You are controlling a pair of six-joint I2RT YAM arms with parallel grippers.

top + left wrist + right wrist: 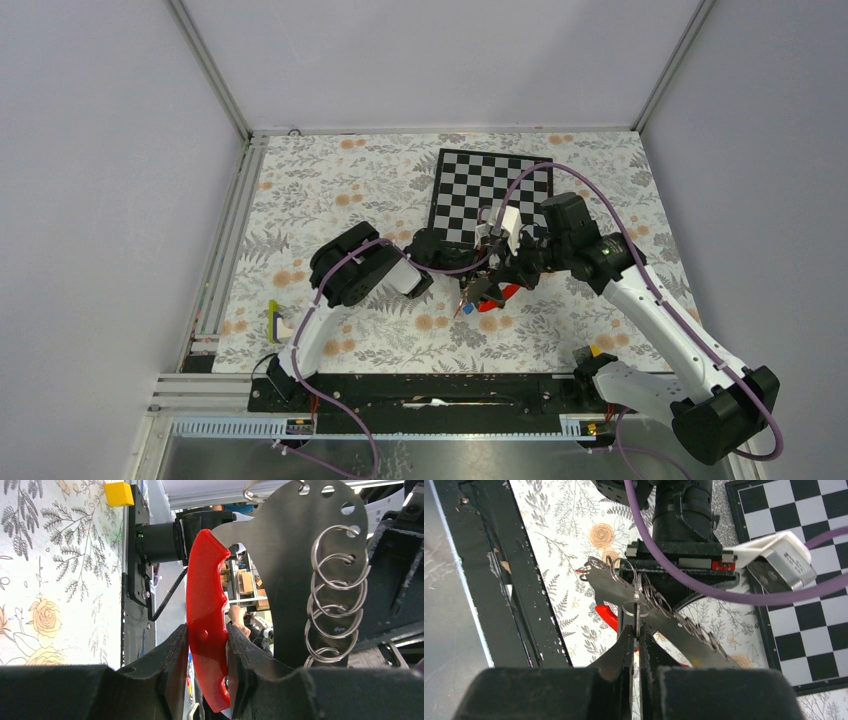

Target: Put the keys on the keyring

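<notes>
The keyring tool is a flat metal plate (292, 565) with a red handle (206, 620) and several split rings (335, 595) along its edge. My left gripper (207, 675) is shut on the red handle, a pad on each side. In the right wrist view the plate (664, 617) lies across the frame with its rings on top. My right gripper (636, 645) is shut on a thin metal key (636, 622), seen edge-on, which reaches up into one ring (633, 611); its tag is hidden. From above, both grippers meet over the floral mat, and a small blue tag (468, 311) hangs below them.
A chessboard (490, 190) lies behind the grippers on the floral mat (330, 190). A yellow-and-white block (277, 322) sits at the mat's left near edge. A small yellow cube (595, 350) is by the right arm's base. A black rail (430, 392) runs along the near edge.
</notes>
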